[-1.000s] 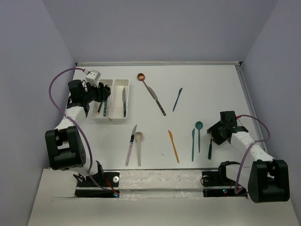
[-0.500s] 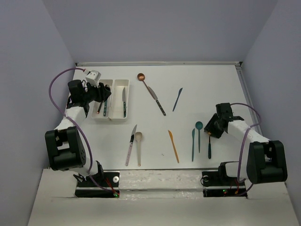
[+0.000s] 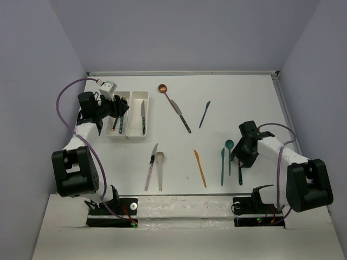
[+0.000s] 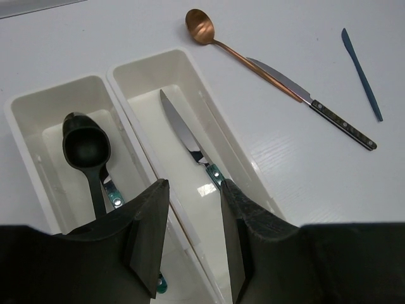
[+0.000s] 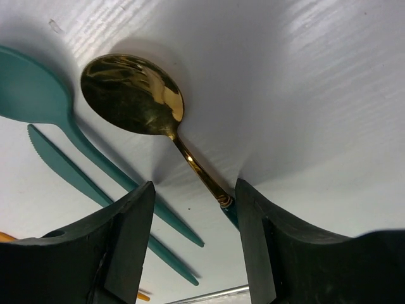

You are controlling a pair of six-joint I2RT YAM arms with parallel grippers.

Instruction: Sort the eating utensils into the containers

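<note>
Two white containers sit side by side at the back left. The left container (image 3: 115, 134) (image 4: 14, 111) holds a black spoon (image 4: 87, 145), the right container (image 3: 140, 93) (image 4: 190, 58) a silver knife (image 4: 183, 136). My left gripper (image 3: 123, 108) (image 4: 193, 253) hovers open over their shared wall, with nothing between its fingers. My right gripper (image 3: 241, 156) (image 5: 195, 240) is open and low over a gold spoon (image 5: 136, 95) with a teal handle (image 3: 240, 174). The spoon's neck lies between the fingers, close to the right one. A teal spoon (image 3: 229, 145) (image 5: 31, 95) and a teal knife (image 3: 222, 165) (image 5: 82, 177) lie just to its left.
An orange knife (image 3: 200, 168), a beige spoon (image 3: 160, 162) and a silver knife (image 3: 150, 165) lie near the front. A copper spoon (image 3: 162, 88) (image 4: 199, 25), a black-handled knife (image 3: 181, 116) (image 4: 310, 101) and a blue knife (image 3: 204, 114) (image 4: 361, 73) lie farther back.
My right arm has shifted slightly left, staying low over the gold spoon beside the teal utensils. The left arm has not moved.
</note>
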